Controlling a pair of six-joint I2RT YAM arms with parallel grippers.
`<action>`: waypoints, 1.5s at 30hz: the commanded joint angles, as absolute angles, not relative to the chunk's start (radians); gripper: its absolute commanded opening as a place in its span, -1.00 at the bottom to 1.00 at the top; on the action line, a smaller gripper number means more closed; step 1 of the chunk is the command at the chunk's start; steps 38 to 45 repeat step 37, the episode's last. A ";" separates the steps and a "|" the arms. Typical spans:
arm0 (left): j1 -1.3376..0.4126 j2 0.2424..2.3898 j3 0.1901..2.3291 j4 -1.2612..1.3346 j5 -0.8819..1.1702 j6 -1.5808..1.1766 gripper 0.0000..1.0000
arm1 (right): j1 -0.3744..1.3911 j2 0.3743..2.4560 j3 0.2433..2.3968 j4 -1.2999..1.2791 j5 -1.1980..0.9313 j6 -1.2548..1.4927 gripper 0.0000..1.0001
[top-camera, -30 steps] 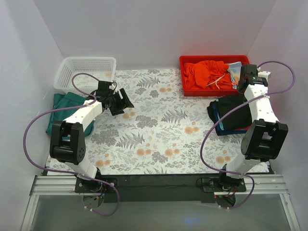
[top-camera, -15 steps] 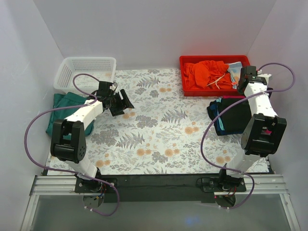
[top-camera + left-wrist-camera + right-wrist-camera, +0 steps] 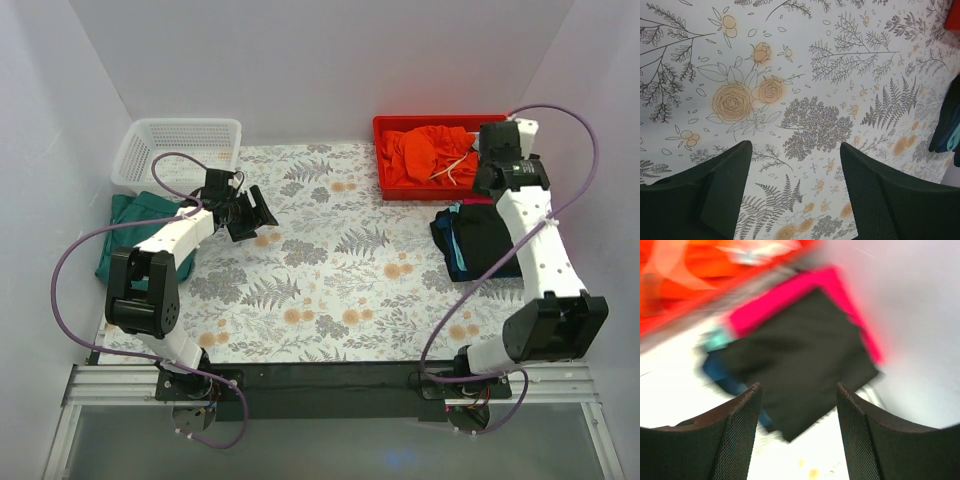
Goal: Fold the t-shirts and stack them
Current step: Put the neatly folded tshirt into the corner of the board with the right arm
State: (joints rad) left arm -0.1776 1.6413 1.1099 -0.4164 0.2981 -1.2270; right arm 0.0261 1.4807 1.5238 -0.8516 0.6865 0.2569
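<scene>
The right arm (image 3: 535, 240) had swung from the stack of folded t-shirts (image 3: 480, 240), now below the right gripper (image 3: 799, 390), jaws apart and empty, toward the red bin (image 3: 385, 125) just beyond, seemingly to reach in and pinch up the next piece, as the left gripper (image 3: 796, 145) hovered parted, idle.

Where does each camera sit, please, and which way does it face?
Top external: above, behind the robot, looking down on the floral table covering; left arm and right arm show.
Left wrist: looks down at it past its open left pincer.
Right wrist: blurred, looks past its open right pincer onto the shirt stack.
Shared: top view shows that stack too.
</scene>
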 commanded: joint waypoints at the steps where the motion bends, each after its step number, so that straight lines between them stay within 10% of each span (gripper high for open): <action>1: -0.173 1.565 1.132 -0.403 0.273 -1.181 0.40 | 0.184 1.349 1.470 -0.701 0.507 0.195 0.34; 22: -0.173 1.253 0.971 -0.410 0.112 -1.132 0.41 | 0.597 1.347 1.322 -0.471 0.163 0.144 0.57; 45: -0.173 1.204 0.954 -0.420 0.015 -1.143 0.41 | 0.603 1.382 1.309 -0.423 0.133 0.172 0.61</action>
